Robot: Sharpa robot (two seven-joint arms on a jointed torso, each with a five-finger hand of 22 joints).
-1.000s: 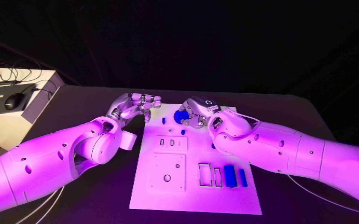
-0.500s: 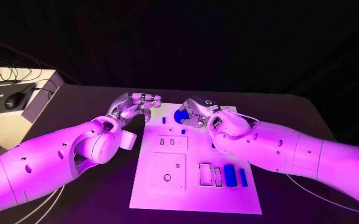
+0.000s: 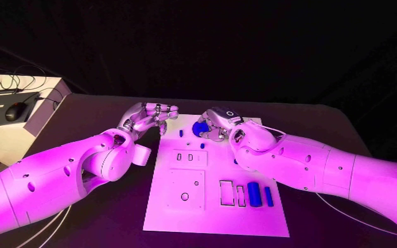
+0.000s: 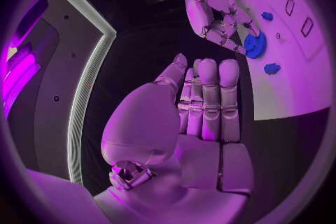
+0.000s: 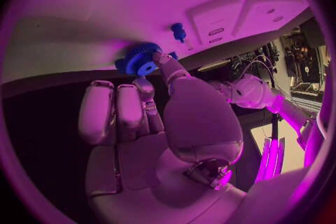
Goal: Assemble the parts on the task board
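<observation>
Task board (image 3: 217, 202) — a flat white plate with rectangular recesses — lies in the middle of the black table (image 3: 331, 121), and the round blue toothed gear (image 3: 199, 128) sits at its far end. In the head view the right hand (image 3: 217, 123) covers much of that gear, so the grip is hard to read there; the right wrist view shows it plainly, with the thumb tip touching the gear's (image 5: 142, 60) rim and the other fingers curled in beside it. That same view shows one small blue peg (image 5: 178, 31) standing on the board past the gear. The left hand (image 3: 150, 116) hovers off the board's left edge; its wrist view shows the fingers (image 4: 209, 102) straight and pressed together, holding nothing. Counted from the head view: one gear, two long blue bars (image 3: 260, 195) side by side near the board's front right, and three small blue pieces (image 3: 202, 144) near the gear.
</observation>
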